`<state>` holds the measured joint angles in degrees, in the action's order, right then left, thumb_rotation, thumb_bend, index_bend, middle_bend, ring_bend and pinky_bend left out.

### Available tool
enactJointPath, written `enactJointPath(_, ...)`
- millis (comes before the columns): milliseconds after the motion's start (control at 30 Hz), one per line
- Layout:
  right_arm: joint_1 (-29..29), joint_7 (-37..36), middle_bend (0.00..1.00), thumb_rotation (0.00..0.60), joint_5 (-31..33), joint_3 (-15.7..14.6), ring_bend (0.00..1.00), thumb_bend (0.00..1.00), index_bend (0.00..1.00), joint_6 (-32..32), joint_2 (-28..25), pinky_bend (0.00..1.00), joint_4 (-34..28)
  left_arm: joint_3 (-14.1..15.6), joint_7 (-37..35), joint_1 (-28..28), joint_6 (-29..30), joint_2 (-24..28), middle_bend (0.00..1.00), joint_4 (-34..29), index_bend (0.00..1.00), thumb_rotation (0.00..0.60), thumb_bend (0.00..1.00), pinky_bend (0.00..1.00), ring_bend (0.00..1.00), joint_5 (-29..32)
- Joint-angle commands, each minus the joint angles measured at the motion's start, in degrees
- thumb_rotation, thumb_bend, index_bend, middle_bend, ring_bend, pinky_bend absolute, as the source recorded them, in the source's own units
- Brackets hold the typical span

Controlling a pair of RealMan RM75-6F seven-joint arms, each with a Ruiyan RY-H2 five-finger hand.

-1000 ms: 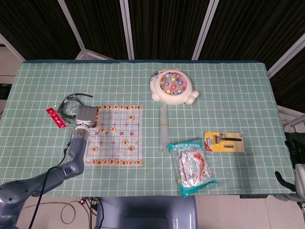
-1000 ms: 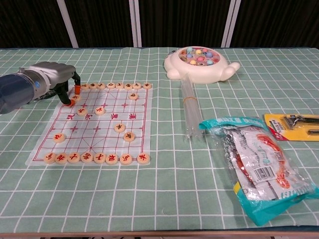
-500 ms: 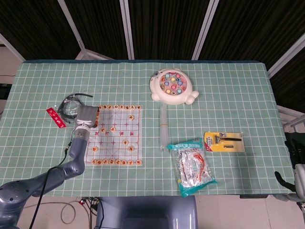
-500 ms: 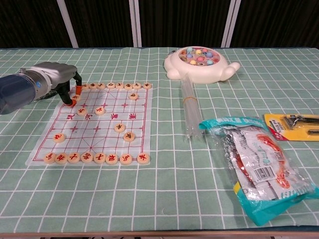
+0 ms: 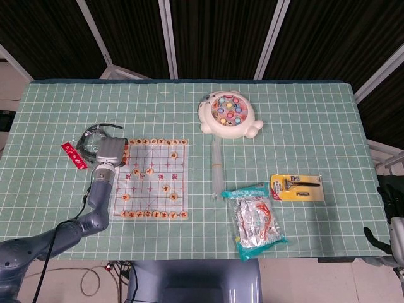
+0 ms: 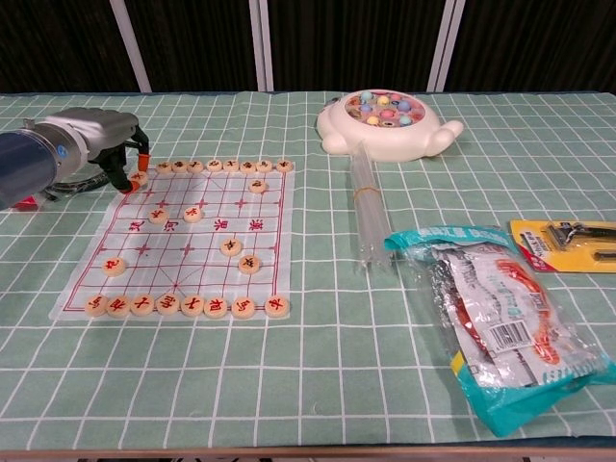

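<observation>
While a second ago the left hand [image 6: 101, 144] sat over the far left corner of the chess board [image 6: 178, 241], it has since risen only slightly, staying at that corner. Its fingers [image 6: 130, 171] are curled downward beside a round chess piece [image 6: 141, 176] near that corner; whether they pinch it cannot be told. Nothing else on the green counter [image 5: 303, 120] has moved. The right hand [image 5: 394, 208] waits at the counter's right edge, grip unclear.

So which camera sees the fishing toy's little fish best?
The head view: it looks straight down into the fishing toy, so its coloured fish show in their round pond. The chest view shows the toy side-on, the fish squashed together.
</observation>
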<state>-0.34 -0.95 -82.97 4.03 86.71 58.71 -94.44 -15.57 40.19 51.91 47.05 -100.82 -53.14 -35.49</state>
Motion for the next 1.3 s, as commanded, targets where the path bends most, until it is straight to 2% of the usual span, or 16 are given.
enactJointPath(33,0.0,0.0,0.0,0.6,0.0,0.0,0.0,0.34,0.0,-0.1,0.0,0.0,0.1,-0.2,-0.2,0.1,-0.1,0.3,0.95,-0.1,0.48,0.6,0.32,0.94,0.87,0.0)
enactJointPath(267,0.0,0.3,0.0,0.6,0.1,0.1,0.0,0.34,0.0,0.0,0.1,0.0,0.2,-1.5,-1.0,1.6,-1.6,-0.5,0.95,3.3,0.47,0.6,0.32,0.94,0.87,0.4)
enactJointPath(833,0.1,0.7,0.0,0.6,0.7,0.2,0.0,0.34,0.0,-0.3,0.4,0.0,-0.1,-3.7,-3.5,6.4,-8.8,-6.5,0.95,18.2,0.47,0.6,0.32,0.94,0.87,0.5)
enactJointPath(1300,0.1,0.5,0.0,0.6,1.0,0.3,0.0,0.34,0.0,-0.5,0.2,0.0,-0.3,-5.0,-6.1,8.1,-11.2,-10.0,0.95,24.7,0.46,0.6,0.32,0.94,0.87,-1.9)
